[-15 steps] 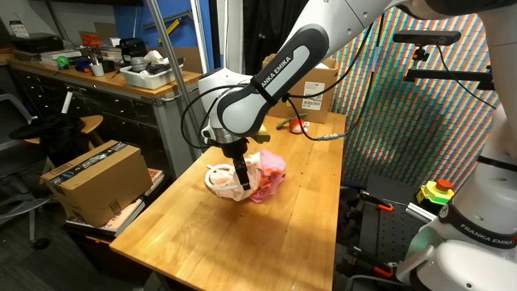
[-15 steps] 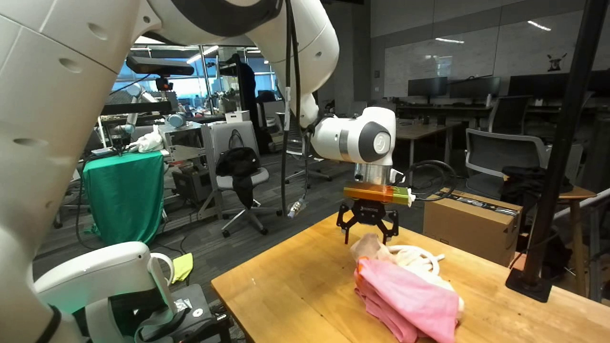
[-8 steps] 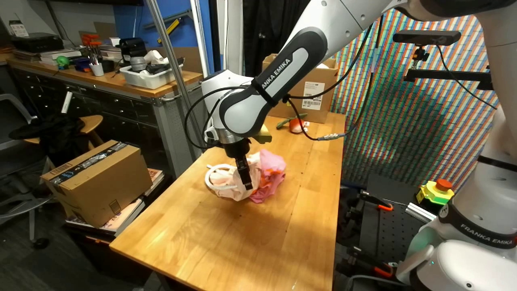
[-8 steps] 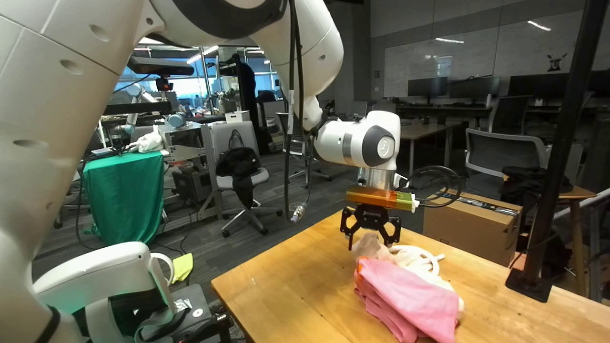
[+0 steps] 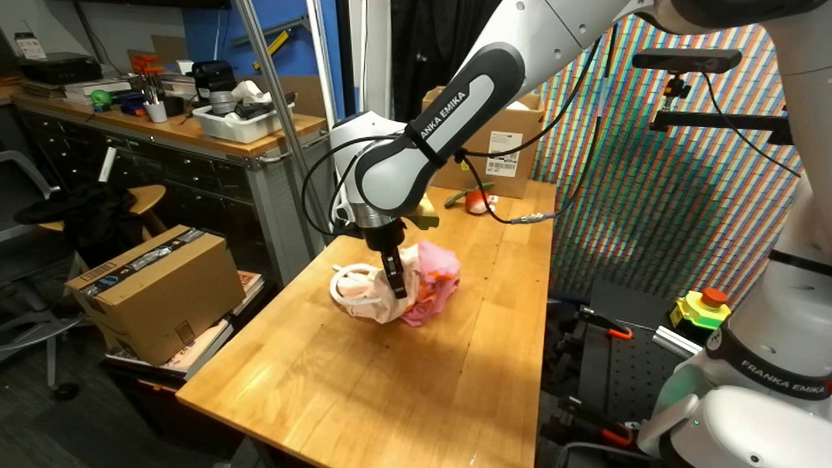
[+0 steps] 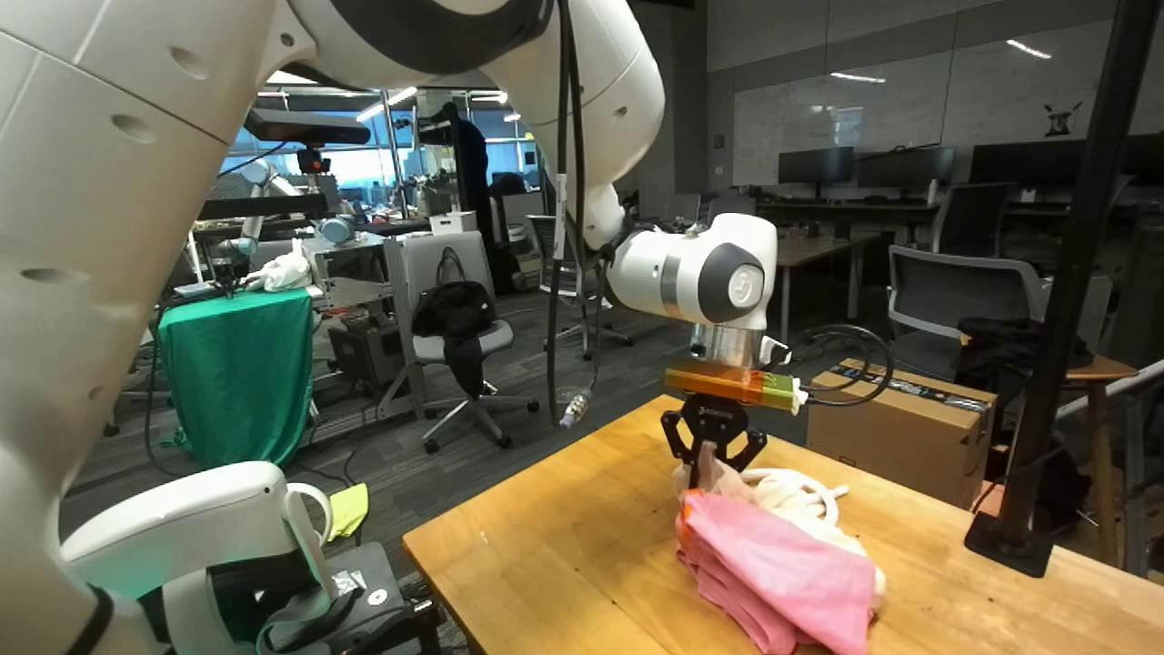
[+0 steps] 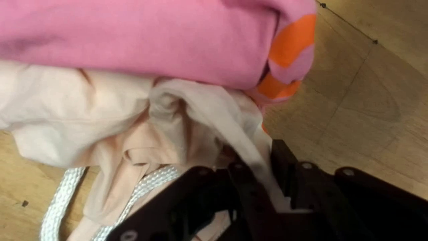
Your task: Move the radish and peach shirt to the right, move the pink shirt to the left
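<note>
The hand (image 7: 259, 162) is narrow, pinching a raised fold of the peach shirt (image 7: 140, 140), probably to free it from the pink shirt (image 7: 150, 40) lying against it at twelve o'clock in the wrist view. Both rest on a wooden table (image 5: 370, 390); in an exterior view a cardboard box (image 5: 162, 299) stands beyond its edge at nine o'clock.

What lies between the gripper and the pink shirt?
In the wrist view, the peach shirt lies between them, with a fold of it pinched in the gripper.
</note>
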`<action>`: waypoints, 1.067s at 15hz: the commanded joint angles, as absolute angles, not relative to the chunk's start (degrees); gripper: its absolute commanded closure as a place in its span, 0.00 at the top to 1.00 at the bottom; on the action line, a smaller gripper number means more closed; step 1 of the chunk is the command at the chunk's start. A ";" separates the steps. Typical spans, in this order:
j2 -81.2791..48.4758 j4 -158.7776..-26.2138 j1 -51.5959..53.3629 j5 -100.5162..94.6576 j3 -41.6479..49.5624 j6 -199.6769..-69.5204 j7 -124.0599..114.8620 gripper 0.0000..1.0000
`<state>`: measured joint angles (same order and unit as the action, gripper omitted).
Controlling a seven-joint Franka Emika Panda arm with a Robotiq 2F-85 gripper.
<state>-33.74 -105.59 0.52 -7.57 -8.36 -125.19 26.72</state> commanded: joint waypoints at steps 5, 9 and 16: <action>-29.58 -107.40 0.25 -5.74 -8.74 -125.93 26.33 0.01; -23.20 -110.24 0.31 -5.09 -9.06 -126.92 25.74 0.01; -8.06 -117.86 2.55 -5.92 -8.27 -129.42 20.74 0.01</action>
<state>-16.28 -112.31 1.50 -6.18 -8.79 -126.91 23.77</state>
